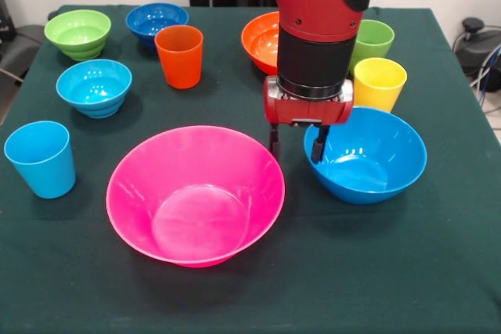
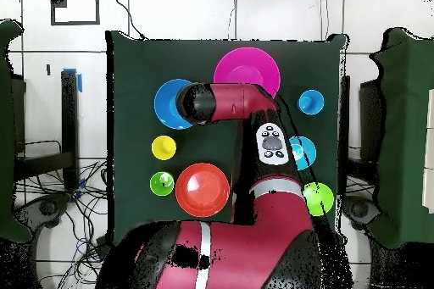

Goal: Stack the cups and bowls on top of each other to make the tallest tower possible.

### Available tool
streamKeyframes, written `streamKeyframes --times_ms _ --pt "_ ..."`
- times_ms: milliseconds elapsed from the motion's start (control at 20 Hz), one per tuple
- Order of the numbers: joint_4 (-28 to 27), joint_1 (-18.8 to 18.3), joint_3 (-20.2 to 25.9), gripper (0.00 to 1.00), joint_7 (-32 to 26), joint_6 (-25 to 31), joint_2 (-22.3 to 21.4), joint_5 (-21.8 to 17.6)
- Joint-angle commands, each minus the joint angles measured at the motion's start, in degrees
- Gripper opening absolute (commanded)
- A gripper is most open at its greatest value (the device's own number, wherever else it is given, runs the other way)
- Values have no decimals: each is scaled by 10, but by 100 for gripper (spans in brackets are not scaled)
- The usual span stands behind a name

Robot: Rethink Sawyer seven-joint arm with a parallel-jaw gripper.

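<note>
My gripper (image 1: pixel 296 145) is open and empty, low between the big pink bowl (image 1: pixel 196 193) and the large blue bowl (image 1: pixel 368 158). Its fingers straddle the blue bowl's left rim. The large orange bowl (image 1: pixel 262 41) sits behind the arm. The yellow cup (image 1: pixel 380 82) and green cup (image 1: pixel 372 41) stand behind the blue bowl. The orange cup (image 1: pixel 179 55) and light blue cup (image 1: pixel 41 158) stand at the left. No tower shows; every bowl stands alone. In the overhead view the arm hides the gripper; the pink bowl (image 2: pixel 246 69) and blue bowl (image 2: pixel 172 103) show.
Three small ridged bowls stand at the left: green (image 1: pixel 78 33), dark blue (image 1: pixel 156 19) and light blue (image 1: pixel 94 86). The dark green table cloth (image 1: pixel 352 271) is bare along the front edge. Cables and gear lie off the table's right side.
</note>
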Motion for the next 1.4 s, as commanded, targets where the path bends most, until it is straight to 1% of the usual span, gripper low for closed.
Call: streamKeyframes --times_ms 50,300,450,850,1150,1400 --pt "-17 -18 39 100 8 -33 -4 -10" --pt "-16 -30 45 100 -13 -18 -13 -14" --pt "-2 -39 52 100 -16 -13 -23 -10" --pt "3 -75 78 100 -67 21 -38 -17" --pt "10 -81 83 100 -71 29 -51 -26" --pt "14 -83 88 100 -70 34 -51 -26"
